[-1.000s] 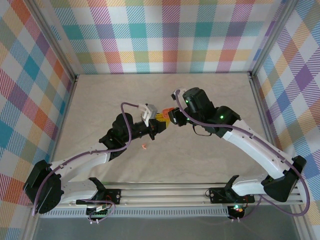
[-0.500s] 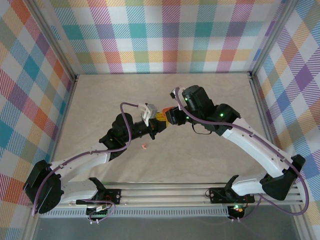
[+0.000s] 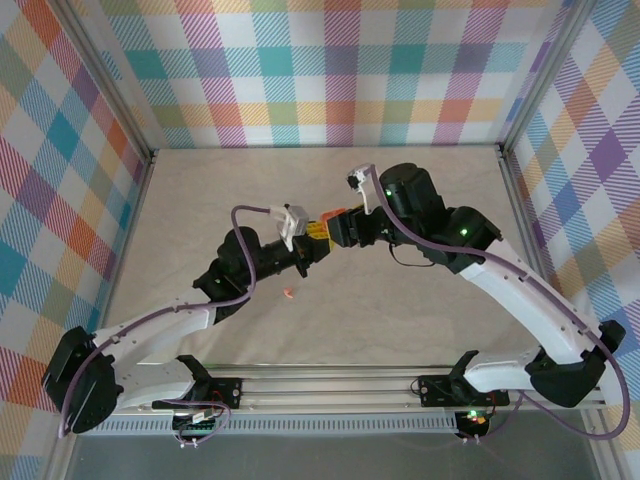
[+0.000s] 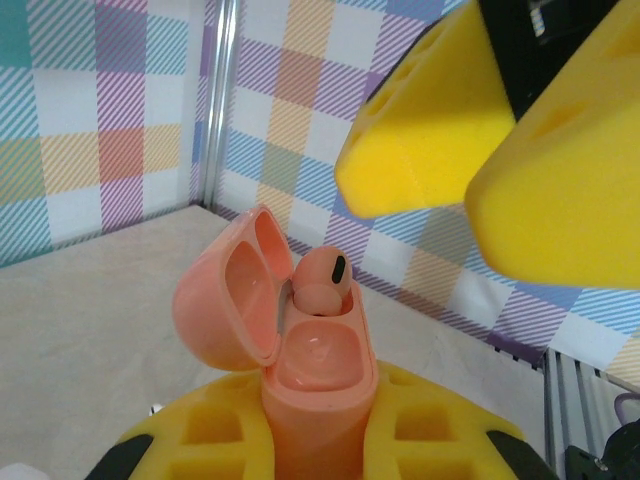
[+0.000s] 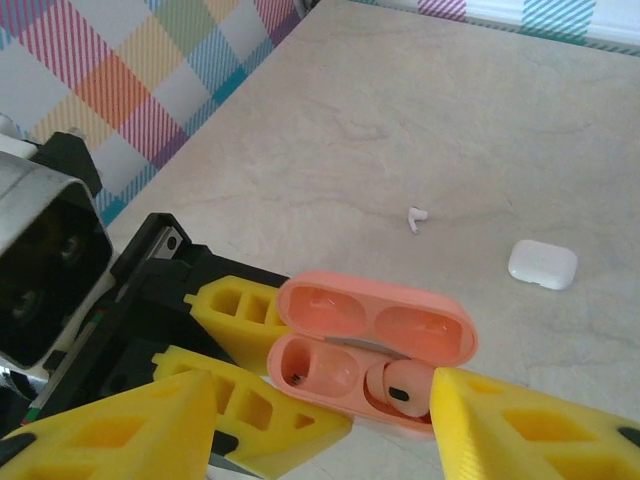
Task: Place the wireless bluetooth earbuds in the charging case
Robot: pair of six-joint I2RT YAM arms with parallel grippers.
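Begin with the pale marbled worktop [image 3: 442,185], where the spare items lie well apart from the work. Treat the left gripper [image 4: 320,435] as the vice: clamped tight on the lower half of the salmon-pink pebble-shaped charging case [image 4: 318,365], raised clear of the worktop, lid hinged open. Read the right gripper [image 5: 325,425] as empty, with yellow jaws partly apart on either side of the case and touching nothing. Draw it straight back along the socket line, with no sideways drift, so as not to clip the lid or the bud. Leave the closed white pebble-shaped case [image 5: 543,263] on the worktop for later. Check the salmon-pink stemmed earbud [image 4: 322,285] in 1 of the 2 sockets: head seemingly a little proud, so press lightly if not fully home. Pass over the small white earbud [image 5: 416,217] near the white case. Fetch instead the second pink earbud [image 3: 288,292], lying near the left arm, for the empty socket.
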